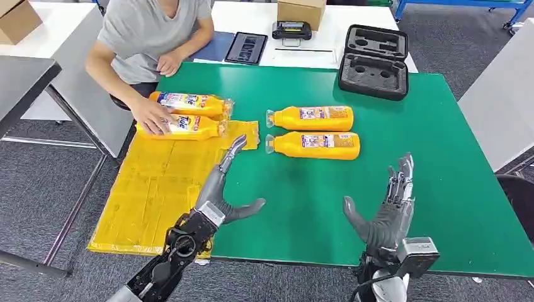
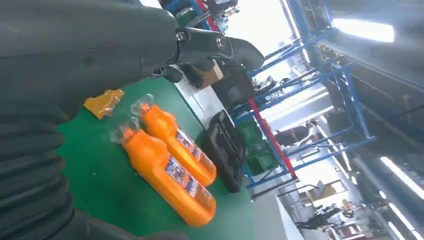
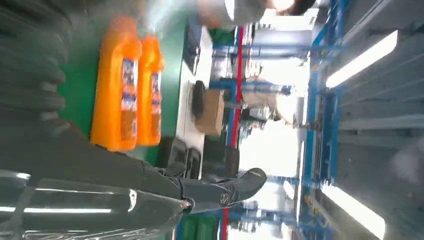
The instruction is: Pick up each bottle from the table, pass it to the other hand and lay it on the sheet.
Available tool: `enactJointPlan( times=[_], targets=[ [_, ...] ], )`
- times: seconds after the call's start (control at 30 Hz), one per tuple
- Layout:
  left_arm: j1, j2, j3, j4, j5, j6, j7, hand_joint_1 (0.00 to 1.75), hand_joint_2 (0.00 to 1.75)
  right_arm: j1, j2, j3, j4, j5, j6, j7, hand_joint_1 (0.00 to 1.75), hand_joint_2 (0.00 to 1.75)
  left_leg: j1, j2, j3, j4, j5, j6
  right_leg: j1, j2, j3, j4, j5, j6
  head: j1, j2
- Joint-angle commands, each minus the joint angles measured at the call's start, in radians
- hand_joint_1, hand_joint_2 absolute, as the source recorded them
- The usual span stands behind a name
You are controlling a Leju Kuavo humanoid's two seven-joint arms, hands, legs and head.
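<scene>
Two orange bottles lie on their sides on the green table (image 1: 441,189), parallel and just apart, clear caps pointing toward the sheet: near bottle (image 1: 313,145), far bottle (image 1: 310,117). Both are wrapped in clear film that bunches at the cap end, so the surface likely runs slick and crinkly. Rigid plastic bodies, look full, so probably some heft; not fragile. Best hold, I'd judge, is across the wide labelled body near the middle, not the narrow filmy neck, where it could twist or slip. The handover needs room for the second hand on the body, so grip off-centre.

Two more bottles (image 1: 189,114) already lie at the far end of the yellow sheet (image 1: 157,189), which hangs over the table's left edge; a person's hand (image 1: 151,116) rests on them.

Left hand (image 1: 220,189) hovers over the sheet's edge, fingers spread and extended, holding nothing. Right hand (image 1: 384,211) hovers above bare table nearer the robot than the bottles, palm inward, fingers apart, also empty. Near bottle lies between the two hands and beyond them.

Black foam case (image 1: 373,61) sits at the far table edge, well apart.
</scene>
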Motion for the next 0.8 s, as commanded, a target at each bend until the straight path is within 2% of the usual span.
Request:
enactJointPlan(
  times=[0.03, 0.3, 0.5, 0.53, 0.8],
  targets=[
    [-0.010, -0.013, 0.016, 0.003, 0.046, 0.021, 0.001, 0.00, 1.75, -0.008, -0.095, 0.148, 0.006, 0.067, -0.268, 0.005, 0.00, 1.75, 0.001, 0.002, 0.003, 0.000, -0.002, -0.002, 0.001, 0.002, 0.003, -0.001, -0.001, -0.002, 0.000, 0.000],
    [-0.006, -0.009, 0.007, -0.013, 0.055, 0.036, 0.001, 0.00, 1.75, -0.006, -0.105, 0.159, -0.015, 0.068, -0.268, 0.005, 0.00, 1.75, 0.002, 0.001, 0.005, 0.000, -0.003, -0.003, 0.002, 0.001, 0.006, -0.001, -0.002, -0.003, 0.000, 0.000],
    [0.031, 0.011, -0.049, -0.089, 0.122, 0.098, 0.001, 0.00, 1.75, 0.023, -0.123, 0.173, -0.068, 0.058, -0.296, 0.005, 0.00, 1.75, 0.000, 0.000, 0.002, 0.000, -0.002, -0.001, 0.001, 0.000, 0.002, -0.001, -0.001, -0.001, 0.000, 0.000],
    [0.040, 0.015, -0.063, -0.110, 0.140, 0.112, 0.001, 0.00, 1.75, 0.025, -0.125, 0.179, -0.085, 0.073, -0.329, 0.005, 0.00, 1.75, 0.001, 0.001, 0.002, 0.000, -0.001, -0.001, 0.001, 0.001, 0.002, -0.001, -0.001, -0.001, 0.000, 0.000],
    [0.065, 0.002, -0.051, -0.130, 0.187, 0.138, 0.001, 0.00, 1.75, 0.028, -0.131, 0.176, -0.092, 0.076, -0.366, 0.005, 0.00, 1.75, 0.002, 0.001, 0.005, 0.000, -0.003, -0.003, 0.002, 0.002, 0.006, -0.001, -0.002, -0.003, 0.000, 0.000]
  ],
)
